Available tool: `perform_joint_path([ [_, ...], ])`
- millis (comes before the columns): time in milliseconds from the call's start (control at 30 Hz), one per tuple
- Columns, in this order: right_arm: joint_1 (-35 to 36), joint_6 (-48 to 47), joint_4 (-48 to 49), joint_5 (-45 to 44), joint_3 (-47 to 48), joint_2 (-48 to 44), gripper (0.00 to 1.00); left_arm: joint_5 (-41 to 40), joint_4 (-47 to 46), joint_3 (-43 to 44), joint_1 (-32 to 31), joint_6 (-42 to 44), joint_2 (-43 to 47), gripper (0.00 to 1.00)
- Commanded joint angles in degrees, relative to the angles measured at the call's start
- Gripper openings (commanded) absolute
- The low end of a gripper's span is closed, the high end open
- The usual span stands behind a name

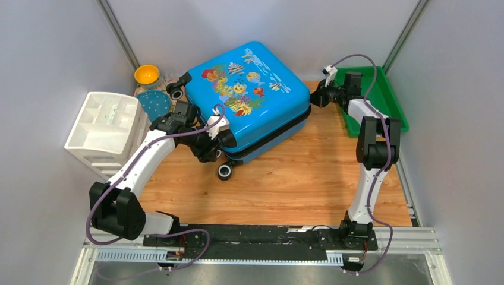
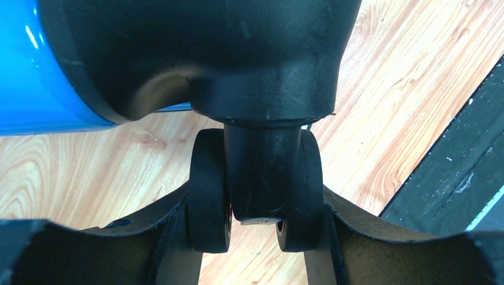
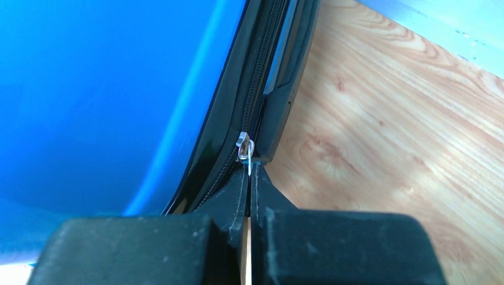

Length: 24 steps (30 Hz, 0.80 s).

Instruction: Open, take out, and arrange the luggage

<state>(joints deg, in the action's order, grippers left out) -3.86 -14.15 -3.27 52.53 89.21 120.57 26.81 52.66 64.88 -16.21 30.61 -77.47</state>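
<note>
Luggage (image 1: pixel 249 89) lies closed, contents hidden; left gripper (image 2: pixel 255 237) clamps a wheel (image 2: pixel 208 184), and only the right wrist view shows right gripper (image 3: pixel 249 178) pinching zip pull (image 3: pixel 244 148)

Luggage (image 1: pixel 246 98) lies flat on the wooden table (image 1: pixel 297 178), closed, fish print up. Left gripper (image 1: pixel 215 142) at its near-left corner, just beside the near wheel (image 1: pixel 225 172). Right gripper (image 1: pixel 313 98) at its right edge. White organiser (image 1: pixel 107 127) to its left. Green tray (image 1: pixel 392 89) to its right. Orange bowl (image 1: pixel 147 74) behind its left corner.
</note>
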Motion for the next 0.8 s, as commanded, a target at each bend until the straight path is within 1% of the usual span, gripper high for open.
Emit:
perform_joint_path([
  [0,1.04,6.94,8.89,2.66,6.32,4.75,0.0,-12.84,-1.07,-1.43,2.67,3.05,-5.84,0.0],
  [100,2.54,9.84,10.12,3.89,7.38,6.68,0.01,-11.34,-1.16,-0.72,2.67,2.53,-7.16,0.0],
  [133,2.97,10.63,10.3,3.98,7.82,7.13,0.07,-11.25,-1.16,-0.2,2.67,2.18,-7.34,0.0],
  [167,3.07,12.29,9.52,3.72,8.69,7.31,0.27,-11.25,-1.16,0.59,2.67,1.13,-7.6,0.0],
  [200,2.81,12.65,7.77,2.5,9.22,6.87,0.35,-11.34,-0.64,1.81,2.67,-0.01,-7.95,0.0],
  [233,1.76,13.09,6.01,1.44,9.23,6.08,0.43,-10.29,0.32,6.0,2.76,-1.42,-8.31,0.04],
  [267,1.05,13.18,4.17,0.21,8.79,3.73,0.55,-8.54,1.9,8.74,2.85,-3.69,-8.57,0.14],
  [300,0.26,12.49,3.62,-0.76,7.14,2.49,0.59,-6.44,4.44,11.29,3.54,-4.85,-8.75,0.2],
  [333,-1.14,11.79,1.62,-1.46,6.68,1.26,0.63,-2.24,4.73,14.97,3.81,-7.47,-8.31,0.26],
  [367,-1.76,10.91,0.47,-2.86,6.59,-0.24,0.7,-1.07,4.12,15.62,3.99,-8.97,-7.53,0.41],
  [400,-2.29,9.16,-1.02,-3.74,8.24,-0.51,0.72,-0.36,1.85,15.97,3.99,-10.29,-5.52,0.45],
  [433,-2.82,8.62,-4.08,-4.28,9.83,-0.34,0.73,0.26,1.05,16.76,3.99,-12.57,-4.8,0.47],
  [467,-3.0,8.7,-4.99,-4.8,11.32,0.44,0.75,0.44,0.78,17.38,3.99,-13.2,-4.27,0.51],
  [500,-3.08,9.14,-5.69,-5.33,12.9,0.97,0.77,0.87,0.34,17.99,4.25,-13.82,-3.57,0.52],
  [533,-3.09,10.36,-6.48,-5.77,16.4,1.67,0.77,1.31,-0.19,18.61,5.12,-15.22,-3.04,0.55],
  [567,-3.0,11.33,-6.58,-6.21,17.83,2.99,0.79,1.58,-1.15,18.53,6.0,-16.45,-2.25,0.65],
  [600,-2.82,12.47,-6.58,-6.74,19.32,3.61,0.79,1.84,-3.77,18.53,6.79,-17.68,-0.94,0.69],
  [633,-2.21,13.7,-6.23,-7.35,21.34,4.22,0.79,2.28,-4.84,18.61,8.72,-19.95,-0.4,0.71],
  [667,-1.95,15.37,-5.96,-8.05,22.05,5.01,0.8,2.55,-5.81,18.87,9.35,-20.76,-0.14,0.73],
  [767,-0.19,16.78,-3.33,-10.6,23.63,6.33,0.8,3.86,-6.43,20.2,10.4,-20.94,0.74,0.74],
])
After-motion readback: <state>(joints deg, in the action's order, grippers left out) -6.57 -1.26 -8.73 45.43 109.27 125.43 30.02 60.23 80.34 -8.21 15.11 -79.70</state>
